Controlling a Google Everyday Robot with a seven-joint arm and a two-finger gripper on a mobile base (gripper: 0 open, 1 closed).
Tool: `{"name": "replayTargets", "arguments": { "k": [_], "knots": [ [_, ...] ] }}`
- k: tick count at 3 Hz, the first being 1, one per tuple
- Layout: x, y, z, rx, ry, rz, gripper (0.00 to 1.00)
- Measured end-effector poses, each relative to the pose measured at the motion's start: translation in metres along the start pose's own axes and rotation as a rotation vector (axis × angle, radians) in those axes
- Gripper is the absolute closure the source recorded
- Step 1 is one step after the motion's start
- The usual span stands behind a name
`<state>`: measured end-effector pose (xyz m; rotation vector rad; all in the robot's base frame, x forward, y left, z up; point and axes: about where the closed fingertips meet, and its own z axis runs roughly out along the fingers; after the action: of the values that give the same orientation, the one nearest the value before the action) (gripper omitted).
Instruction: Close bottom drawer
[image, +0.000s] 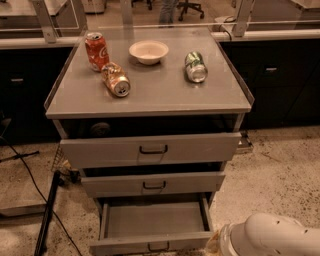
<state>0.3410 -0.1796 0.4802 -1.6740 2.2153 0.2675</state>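
The bottom drawer (152, 242) of the grey cabinet is pulled far out, its empty tray open to view and its small dark handle near the frame's lower edge. The middle drawer (153, 183) and top drawer (150, 149) stand slightly out. My white arm (272, 237) fills the lower right corner, beside the bottom drawer's right front corner. The gripper itself is just in view at the frame's bottom edge.
On the cabinet top (155, 95) are an upright red can (96, 50), an orange can (116, 79) on its side, a white bowl (148, 51) and a green can (195, 66) on its side. Dark cabinets stand behind; black cables (47, 212) lie on the floor at left.
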Motion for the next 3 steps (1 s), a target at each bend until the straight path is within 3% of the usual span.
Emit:
{"name": "replayTargets", "arguments": {
  "k": [1,3],
  "knots": [
    [0.001,0.000,0.009,0.011,0.000,-0.010,1.00],
    [0.012,-0.004,0.075,0.067,-0.032,-0.077,1.00]
  ]
}}
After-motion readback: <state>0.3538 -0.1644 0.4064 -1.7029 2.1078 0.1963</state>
